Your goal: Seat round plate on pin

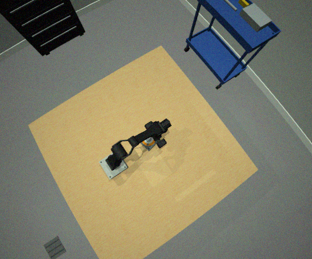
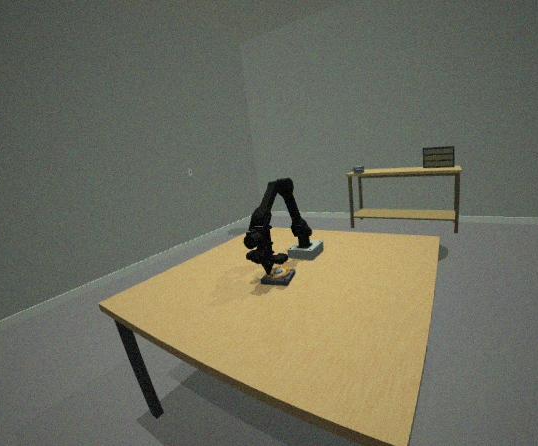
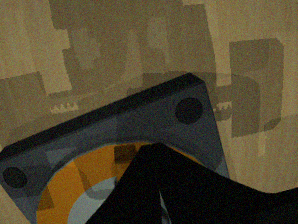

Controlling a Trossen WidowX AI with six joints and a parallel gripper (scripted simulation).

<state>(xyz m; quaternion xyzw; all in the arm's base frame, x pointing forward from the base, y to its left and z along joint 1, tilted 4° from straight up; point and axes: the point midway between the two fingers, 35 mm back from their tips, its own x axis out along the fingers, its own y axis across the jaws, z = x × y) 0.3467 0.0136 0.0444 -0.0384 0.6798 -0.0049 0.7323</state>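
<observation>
- Reaching down over the fixture, the black arm (image 2: 278, 200) bends from its grey mount (image 2: 305, 249) to the dark base (image 2: 277, 278) near the middle of the wooden table (image 2: 322, 325).
- The gripper (image 3: 160, 192) has its jaws fully closed, the two fingers pressed together with only a thin seam between them, and nothing is held in them.
- In the wrist view the closed fingertips cover the middle of the round plate (image 3: 63, 196), so the post and the centre of the plate are hidden.
- The plate lies on the square base (image 3: 133, 125); its orange ring shows at the left of the fingers, with a grey inner part beside it.
- A small dark patch (image 3: 124, 155) sits on the orange ring close to the fingertips; whether it is the hole or the tab cannot be told.
- Two round holes show in the corners of the base, one at the far right corner (image 3: 189, 111) and one at the left corner (image 3: 15, 176).
- Whether the fingertips touch the plate or hover just above it is not clear from these views.
- In the top view the plate (image 1: 148, 142) is mostly covered by the forearm.
- A blue cart (image 1: 233, 38) and a black drawer cabinet (image 1: 42, 21) stand on the floor, well apart from the table.
</observation>
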